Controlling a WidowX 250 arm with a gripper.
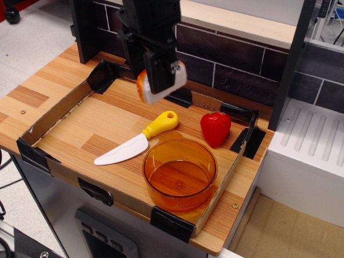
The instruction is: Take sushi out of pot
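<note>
The orange translucent pot stands at the front right of the cardboard-walled board, and nothing shows inside it. My gripper hangs high above the back middle of the board, up and to the left of the pot. It is shut on the sushi, a white rice block with an orange strip on its left side, held in the air well clear of the pot.
A white knife with a yellow handle lies just left of the pot. A red strawberry stands behind the pot on the right. Low cardboard walls ring the board. A dark brick wall stands behind.
</note>
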